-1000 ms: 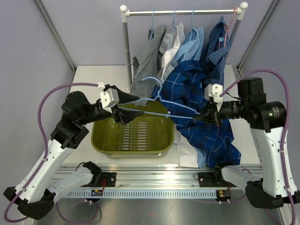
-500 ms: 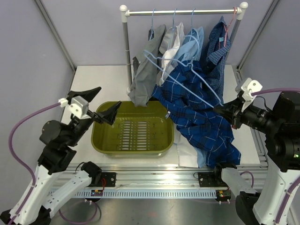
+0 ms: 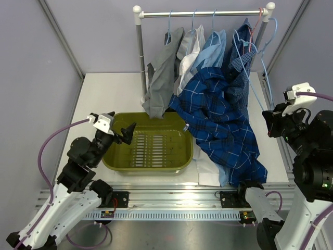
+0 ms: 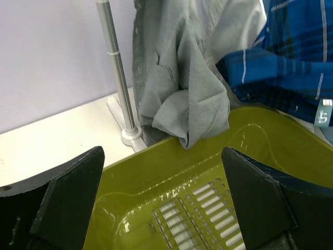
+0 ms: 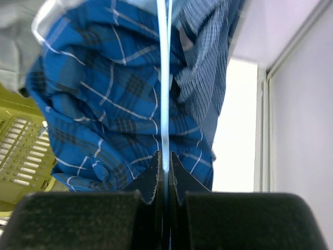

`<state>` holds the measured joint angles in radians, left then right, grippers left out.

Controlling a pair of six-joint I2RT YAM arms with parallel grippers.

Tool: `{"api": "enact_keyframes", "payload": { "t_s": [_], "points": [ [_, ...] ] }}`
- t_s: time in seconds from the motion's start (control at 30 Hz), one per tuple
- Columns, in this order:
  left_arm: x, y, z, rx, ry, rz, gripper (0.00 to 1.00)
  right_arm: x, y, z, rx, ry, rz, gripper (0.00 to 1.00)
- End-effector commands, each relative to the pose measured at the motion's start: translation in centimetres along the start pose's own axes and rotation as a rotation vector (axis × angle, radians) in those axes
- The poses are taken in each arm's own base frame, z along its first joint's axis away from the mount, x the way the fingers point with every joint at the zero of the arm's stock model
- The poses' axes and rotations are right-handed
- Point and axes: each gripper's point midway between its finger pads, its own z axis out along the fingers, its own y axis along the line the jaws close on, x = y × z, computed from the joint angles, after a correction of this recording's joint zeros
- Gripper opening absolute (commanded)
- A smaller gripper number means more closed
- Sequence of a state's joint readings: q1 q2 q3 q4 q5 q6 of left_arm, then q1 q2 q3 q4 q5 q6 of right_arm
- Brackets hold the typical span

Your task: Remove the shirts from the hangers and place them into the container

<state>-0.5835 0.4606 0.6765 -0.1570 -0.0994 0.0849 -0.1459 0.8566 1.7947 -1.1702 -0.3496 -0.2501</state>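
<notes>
Since a second ago the arms have parted: the left pincer (image 4: 162, 172) has let go of the light-blue hanger (image 5: 164, 78) and drawn back, while the right pincer (image 5: 164, 165) has swung it clear to the right. Left pincer: spread wide, empty, over the left side of the olive-green tub (image 3: 145, 169), arm folded low. Right pincer: clamped on the hanger wire, arm raised past the right edge of the worktop (image 3: 104, 94). The dark blue windowpane-check shirt (image 3: 218, 114) lies between the arms, off its hanger, long axis running from the rail (image 3: 203, 13) toward the near right, lapping the tub's far-right rim, its bulk outside. Judgement: the free left pincer must reach rightward and beyond. The other shirts (image 3: 190, 49) hang on the rail.
</notes>
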Motion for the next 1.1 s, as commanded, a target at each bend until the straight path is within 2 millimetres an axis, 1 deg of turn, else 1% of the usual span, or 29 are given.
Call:
{"api": "enact_keyframes", "payload": {
  "t_s": [0.0, 0.07, 0.1, 0.13, 0.17, 0.2, 0.23, 0.27, 0.3, 0.33, 0.4, 0.43, 0.47, 0.5, 0.53, 0.57, 0.6, 0.67, 0.7, 0.73, 0.8, 0.83, 0.87, 0.97, 1.07],
  "points": [
    [-2.2, 1.2, -0.1, -0.062, -0.084, -0.005, 0.99, 1.0, -1.9, 1.9, 0.088, 0.020, 0.069, 0.00],
    [-2.4, 1.2, -0.2, -0.064, -0.091, -0.006, 0.99, 1.4, -2.4, 3.2, 0.091, 0.038, 0.097, 0.00],
    [-2.3, 1.2, -0.1, -0.061, -0.090, -0.009, 0.99, 0.9, -2.6, 3.8, 0.089, 0.023, 0.102, 0.00],
    [-2.4, 1.1, -0.1, -0.057, -0.095, -0.010, 0.99, 0.8, -2.7, 4.9, 0.073, 0.030, 0.114, 0.00],
    [-2.2, 1.0, 0.0, -0.052, -0.088, -0.008, 0.99, 0.1, -3.0, 5.6, 0.069, 0.012, 0.124, 0.00],
    [-2.3, 1.0, -0.1, -0.050, -0.088, -0.010, 0.99, -0.2, -2.8, 6.3, 0.043, 0.009, 0.130, 0.00],
    [-2.2, 0.9, -0.1, -0.045, -0.084, -0.011, 0.99, -0.1, -3.2, 7.6, 0.034, 0.027, 0.145, 0.00],
    [-2.2, 0.9, -0.2, -0.043, -0.084, -0.011, 0.99, -1.0, -3.3, 8.2, 0.023, 0.005, 0.147, 0.00],
    [-2.1, 0.8, -0.3, -0.042, -0.081, -0.009, 0.99, -1.2, -3.5, 9.0, 0.014, 0.008, 0.152, 0.00],
    [-2.1, 0.8, -0.3, -0.039, -0.080, -0.008, 0.99, -1.5, -4.0, 10.4, 0.009, 0.019, 0.160, 0.00],
    [-2.1, 0.7, -0.3, -0.032, -0.081, -0.010, 0.99, -2.0, -4.4, 11.8, -0.001, 0.027, 0.173, 0.00],
    [-2.1, 0.6, -0.4, -0.026, -0.081, -0.009, 0.99, -2.2, -4.9, 13.2, -0.002, 0.040, 0.183, 0.00],
    [-2.0, 0.5, -0.4, -0.023, -0.080, -0.011, 0.99, -2.4, -5.2, 13.9, -0.002, 0.040, 0.194, 0.00],
    [-2.0, 0.4, -0.3, -0.017, -0.078, -0.010, 0.99, -2.5, -5.6, 14.6, 0.009, 0.044, 0.204, 0.00],
    [-2.0, 0.3, -0.3, -0.014, -0.078, -0.010, 0.99, -2.2, -6.0, 15.9, 0.006, 0.060, 0.212, 0.00],
    [-2.0, 0.3, -0.3, -0.012, -0.075, -0.008, 0.99, -2.9, -6.2, 16.4, 0.014, 0.039, 0.205, 0.00],
    [-1.9, 0.2, -0.3, -0.007, -0.072, -0.008, 0.99, -2.6, -6.1, 17.8, 0.023, 0.057, 0.199, 0.00],
    [-1.9, 0.1, -0.2, -0.003, -0.073, -0.006, 0.99, -2.8, -5.6, 18.8, 0.027, 0.065, 0.170, 0.00],
    [-1.8, 0.1, -0.2, -0.001, -0.068, -0.005, 0.99, -2.5, -5.5, 19.5, 0.050, 0.083, 0.155, 0.00],
    [-1.7, -0.1, -0.1, 0.007, -0.064, -0.005, 0.99, -2.1, -3.8, 20.8, 0.014, 0.110, 0.136, 0.00],
    [-1.6, -0.2, 0.0, 0.017, -0.061, -0.002, 0.99, -1.5, -3.3, 21.9, 0.017, 0.133, 0.135, 0.00],
    [-1.5, -0.4, -0.1, 0.026, -0.057, -0.002, 0.99, -0.9, -2.8, 22.7, 0.008, 0.153, 0.141, 0.00],
    [-1.6, -0.5, 0.0, 0.031, -0.057, 0.000, 0.99, -0.7, -2.8, 23.0, 0.012, 0.158, 0.155, 0.00],
    [-1.5, -0.7, -0.1, 0.043, -0.055, 0.003, 0.99, 0.3, -3.0, 23.5, 0.022, 0.178, 0.165, 0.00],
    [-1.4, -1.0, 0.0, 0.060, -0.054, 0.009, 0.99, 1.0, -2.7, 23.3, 0.014, 0.196, 0.164, 0.00]
  ]
}}
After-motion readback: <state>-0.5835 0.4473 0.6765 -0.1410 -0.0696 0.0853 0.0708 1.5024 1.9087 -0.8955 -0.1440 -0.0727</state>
